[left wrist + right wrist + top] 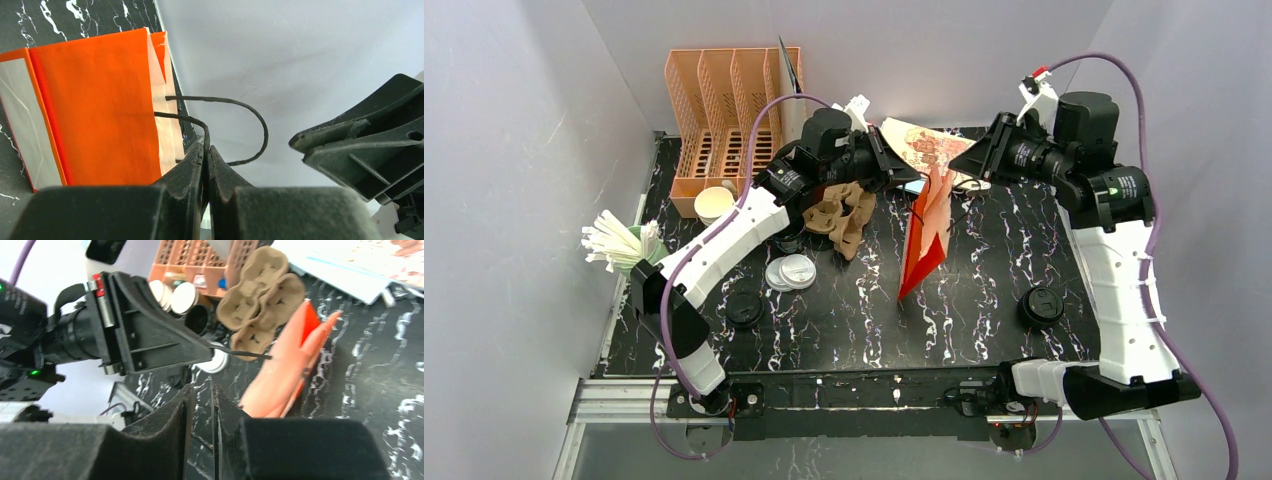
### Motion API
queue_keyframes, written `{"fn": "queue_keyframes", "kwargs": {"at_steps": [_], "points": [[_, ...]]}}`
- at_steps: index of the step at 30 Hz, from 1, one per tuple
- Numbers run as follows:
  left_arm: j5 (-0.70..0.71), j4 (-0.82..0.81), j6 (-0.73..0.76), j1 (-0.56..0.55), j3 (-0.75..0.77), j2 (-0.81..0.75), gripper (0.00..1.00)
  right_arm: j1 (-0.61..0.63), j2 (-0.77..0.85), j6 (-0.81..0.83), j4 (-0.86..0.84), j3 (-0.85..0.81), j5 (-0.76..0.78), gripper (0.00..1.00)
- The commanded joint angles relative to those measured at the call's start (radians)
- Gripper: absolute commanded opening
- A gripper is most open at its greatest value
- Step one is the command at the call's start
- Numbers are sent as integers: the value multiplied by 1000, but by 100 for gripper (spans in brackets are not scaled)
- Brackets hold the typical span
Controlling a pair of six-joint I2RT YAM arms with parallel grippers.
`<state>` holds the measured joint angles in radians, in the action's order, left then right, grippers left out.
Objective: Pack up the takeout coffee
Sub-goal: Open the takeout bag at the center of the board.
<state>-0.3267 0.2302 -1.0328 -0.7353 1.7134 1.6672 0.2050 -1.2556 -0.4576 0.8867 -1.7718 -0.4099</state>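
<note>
Paper cup [714, 204], tan, round, white inside: upper left of the overhead view, touching a latticed orange rack [714, 100]. Moulded pulp carrier [844, 212] is set between cup and orange paper bag [927, 235], centre of marbled bench [984, 300]. The bag's black cord handle [185, 118] is clenched in the left jaws. Right jaws: narrowly parted; they hold nothing.

An orange paper bag [927, 235], folded nearly flat, rises tilted near the middle of the black, white-veined marbled tabletop [984, 270], its black cord handles [220, 100] looping out from the top. Just left of it lies a brown moulded-pulp cup carrier [844, 215], and nearer the front some white round plastic lids [791, 272] overlap. A black round lid [744, 308] sits front left, a second black lid [1041, 305] front right, well apart. At the back are a peach perforated plastic file rack [724, 110] and a printed paper sheet [924, 148]. A bundle of white stirrers [614, 243] fans out at the left edge.
</note>
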Motion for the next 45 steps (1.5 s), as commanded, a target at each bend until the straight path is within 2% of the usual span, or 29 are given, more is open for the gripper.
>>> {"fn": "queue_keyframes", "kwargs": {"at_steps": [1,4,7,8,9,13,20,31,38,41,45], "points": [[3,-36,-10,-14,-5,-4,3,1,-10,-65,-109,50,-195,28],[-2,-41,-10,-19,-1,5,3,2,-31,-65,-107,65,-217,28],[0,-44,-10,-21,-10,3,3,2,-52,-69,-55,88,-178,14],[1,-45,-10,-21,-15,1,3,1,-53,-71,-38,109,-155,5],[5,-47,-12,-21,-19,-2,3,2,-52,-72,-23,134,-125,1],[16,-61,-23,-22,-21,-5,3,0,-33,-71,-15,261,-86,1],[21,-90,-39,-21,-9,9,2,-1,-16,-25,73,348,169,1],[-5,-131,-81,-24,35,56,2,0,-10,2,-23,500,183,1],[-49,-182,-105,-68,99,115,3,0,0,-71,-191,591,77,1],[-58,-183,-114,-96,171,158,3,-1,4,-73,-246,627,105,1],[-35,-194,-143,-105,183,166,3,-8,1,-66,-259,661,200,1]]}}
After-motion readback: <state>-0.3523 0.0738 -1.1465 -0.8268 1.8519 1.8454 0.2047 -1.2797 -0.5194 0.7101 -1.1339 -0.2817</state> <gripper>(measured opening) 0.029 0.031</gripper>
